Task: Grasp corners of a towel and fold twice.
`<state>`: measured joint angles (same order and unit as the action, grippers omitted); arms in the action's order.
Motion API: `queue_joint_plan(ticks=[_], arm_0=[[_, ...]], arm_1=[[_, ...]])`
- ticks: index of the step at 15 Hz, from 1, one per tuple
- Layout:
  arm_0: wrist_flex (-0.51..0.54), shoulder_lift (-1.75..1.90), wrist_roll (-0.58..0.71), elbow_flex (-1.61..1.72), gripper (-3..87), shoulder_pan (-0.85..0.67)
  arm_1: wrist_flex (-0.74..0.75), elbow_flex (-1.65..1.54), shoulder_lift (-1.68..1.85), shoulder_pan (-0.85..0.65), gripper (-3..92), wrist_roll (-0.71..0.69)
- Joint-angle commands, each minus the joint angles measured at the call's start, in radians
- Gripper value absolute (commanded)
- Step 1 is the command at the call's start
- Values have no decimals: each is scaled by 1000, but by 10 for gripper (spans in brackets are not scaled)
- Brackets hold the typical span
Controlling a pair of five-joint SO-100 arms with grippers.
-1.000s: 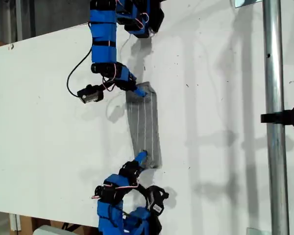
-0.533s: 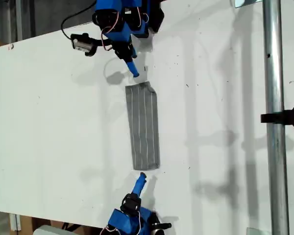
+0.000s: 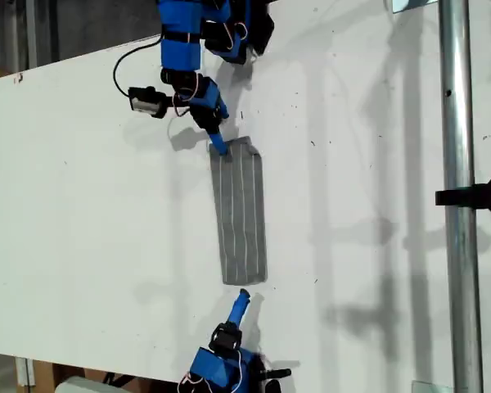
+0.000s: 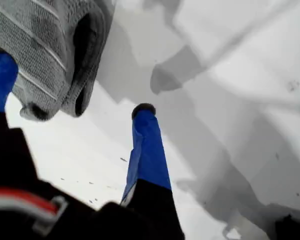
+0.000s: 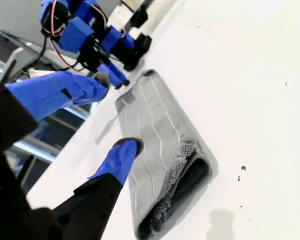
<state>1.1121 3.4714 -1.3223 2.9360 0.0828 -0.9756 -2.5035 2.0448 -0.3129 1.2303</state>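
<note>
White flat tabletop [image 3: 82, 205]: unchanged.

Grey striped soft cloth towel [image 3: 241, 213]: folded into a long narrow strip, mid-table, running near to far; position as half a second ago. The layered open fold faces the near end.

First gripper [image 3: 219, 146], blue-fingered: half a second ago clear of the cloth beyond its far end, now down at the far corner [image 3: 222, 152] on the exterior view's left. Jaws wide apart, one fingertip over the cloth, the other on the table beside it; nothing clamped.

Second gripper [image 3: 242, 295], blue-fingered: just off the near end, little moved. Jaws partly open, empty, not touching the cloth.
</note>
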Motion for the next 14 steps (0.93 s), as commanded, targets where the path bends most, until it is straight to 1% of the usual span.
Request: queue_joint_plan(ticks=[1,2,4,6,7,8,9,10,13,14], arm_0=[[25,9,-5,-12,196,-3],[31,9,-5,-17,196,-3],[35,9,-2,-20,195,-8],[35,9,3,-32,194,-8],[38,9,3,-37,192,-6],[44,9,3,-43,192,-5],[49,9,3,-48,191,0],[52,9,3,-51,191,2],[51,9,17,-51,193,-3],[48,9,17,-51,194,-3]], arm_1=[[106,141,-189,-14,441,-34],[166,144,-207,-8,417,-35],[353,166,-256,48,367,-35],[502,192,-310,87,308,11],[528,196,-316,100,220,15],[436,206,-281,104,-2,61],[311,196,-215,107,-2,61],[132,206,-129,114,-2,54],[-506,304,60,135,-2,61],[-649,344,89,153,-2,81]])
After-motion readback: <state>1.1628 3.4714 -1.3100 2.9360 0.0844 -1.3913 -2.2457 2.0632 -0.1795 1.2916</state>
